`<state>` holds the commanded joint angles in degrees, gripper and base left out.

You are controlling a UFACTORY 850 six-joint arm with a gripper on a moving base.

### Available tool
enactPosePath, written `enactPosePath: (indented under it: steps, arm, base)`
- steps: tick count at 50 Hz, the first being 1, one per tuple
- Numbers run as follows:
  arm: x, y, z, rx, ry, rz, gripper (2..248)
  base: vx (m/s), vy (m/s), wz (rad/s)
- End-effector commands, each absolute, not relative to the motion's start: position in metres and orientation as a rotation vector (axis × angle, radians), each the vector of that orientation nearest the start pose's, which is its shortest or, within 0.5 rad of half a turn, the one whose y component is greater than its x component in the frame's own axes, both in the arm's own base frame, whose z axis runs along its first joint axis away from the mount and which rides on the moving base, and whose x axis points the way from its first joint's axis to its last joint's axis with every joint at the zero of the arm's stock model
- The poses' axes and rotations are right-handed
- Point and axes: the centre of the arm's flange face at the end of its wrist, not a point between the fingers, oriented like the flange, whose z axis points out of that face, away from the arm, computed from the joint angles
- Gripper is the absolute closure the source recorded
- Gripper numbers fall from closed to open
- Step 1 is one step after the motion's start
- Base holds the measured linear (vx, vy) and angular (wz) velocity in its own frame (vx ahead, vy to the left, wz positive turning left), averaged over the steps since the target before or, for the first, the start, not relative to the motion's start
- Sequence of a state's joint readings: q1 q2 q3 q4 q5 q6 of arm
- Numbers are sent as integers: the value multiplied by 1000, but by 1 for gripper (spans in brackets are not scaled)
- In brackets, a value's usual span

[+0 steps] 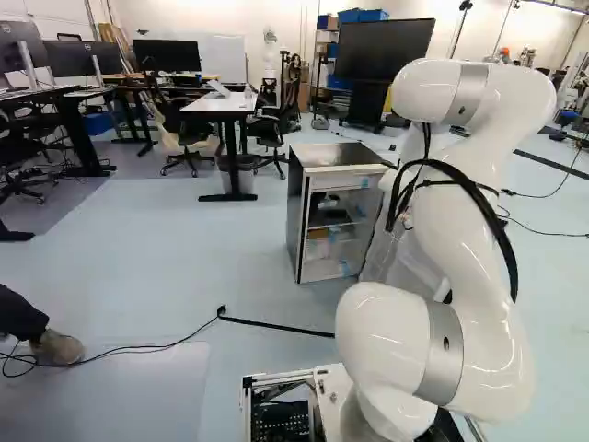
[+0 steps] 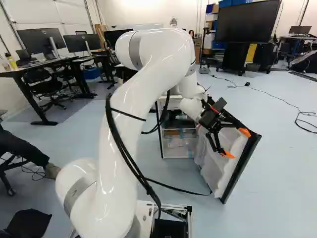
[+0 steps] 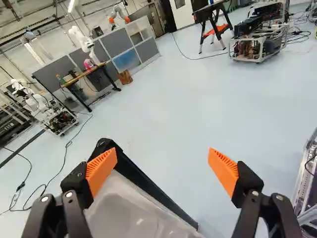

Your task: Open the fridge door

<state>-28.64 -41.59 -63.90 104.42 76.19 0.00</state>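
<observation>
I hold the pincer (image 2: 237,143) spread at the fridge door (image 2: 225,171), one orange pad (image 3: 101,171) beside the door's dark corner; whether they touch, I cannot tell. The door stands open from the fridge (image 1: 336,155) on the pale floor (image 1: 230,276), shelves exposed, just right of the left base view's middle.

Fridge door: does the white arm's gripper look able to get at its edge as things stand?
Probably yes: the fridge door stands swung out, its edge apparently near one finger of the open gripper, with nothing visible between them.
</observation>
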Motion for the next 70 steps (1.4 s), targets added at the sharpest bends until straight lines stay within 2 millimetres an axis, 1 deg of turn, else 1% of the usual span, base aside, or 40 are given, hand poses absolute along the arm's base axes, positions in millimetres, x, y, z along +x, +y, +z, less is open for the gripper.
enactPosePath:
  steps: [25,70]
  arm:
    - [419,-285,290,753,-1803,968,3]
    - [386,-189,295,1202,-1536,1172,3]
  base:
    - [0,0,0]
    - [0,0,0]
